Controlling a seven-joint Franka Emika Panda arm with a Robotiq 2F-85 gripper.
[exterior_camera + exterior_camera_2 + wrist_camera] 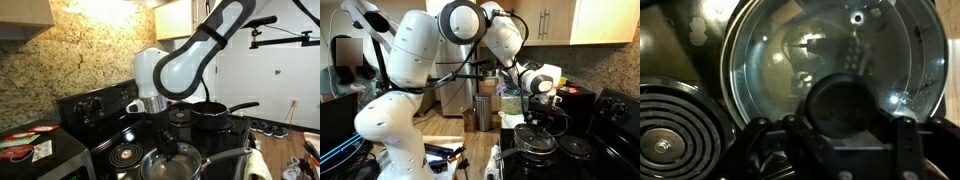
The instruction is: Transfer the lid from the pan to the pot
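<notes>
The glass lid [790, 60] with its shiny metal rim lies on the silver pan [148, 172] at the stove's front; the lid also shows in an exterior view [172, 162]. My gripper [835, 138] is down on the lid, its fingers close on either side of the dark central knob [845, 100]. The jaws look open around the knob. The gripper shows in both exterior views [163, 140] [542, 112]. The black pot [212, 116] stands on the other front burner beyond the pan, uncovered, its handle pointing away to the right.
A coil burner [675, 130] lies beside the pan, and another [125, 153] at the stove's back. The stove's control panel [95, 105] rises behind. A microwave with a red and white packet [25, 145] on top flanks the stove. The pan's handle [225, 158] sticks out sideways.
</notes>
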